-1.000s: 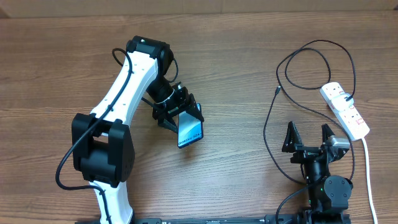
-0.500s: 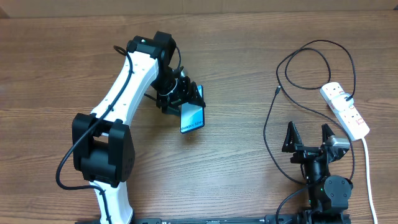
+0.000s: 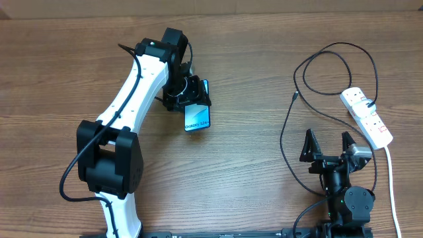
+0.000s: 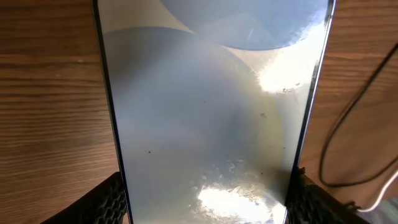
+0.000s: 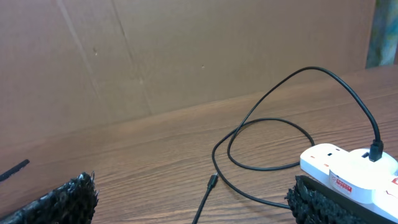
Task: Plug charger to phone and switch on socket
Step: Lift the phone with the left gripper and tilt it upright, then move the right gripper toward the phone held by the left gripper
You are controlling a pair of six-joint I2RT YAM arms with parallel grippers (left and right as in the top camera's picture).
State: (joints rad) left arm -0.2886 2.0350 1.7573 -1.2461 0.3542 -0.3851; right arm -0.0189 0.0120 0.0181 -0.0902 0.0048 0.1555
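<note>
My left gripper is shut on the phone, holding it by its long sides above the table left of centre; the lit blue-and-white screen reads "Galaxy". In the left wrist view the phone fills the frame between the two finger pads. The charger, a thin black cable, loops on the right; its small connector lies free on the wood, also in the right wrist view. Its black plug sits in the white socket strip. My right gripper is open and empty near the front edge.
The strip's thick white lead runs toward the front right edge. The strip lies just past the right finger in the right wrist view. A cardboard wall stands behind the table.
My left gripper has carried the phone away from the front edge and turned it, so it now lies about level between the jaws. The right arm has not moved.
</note>
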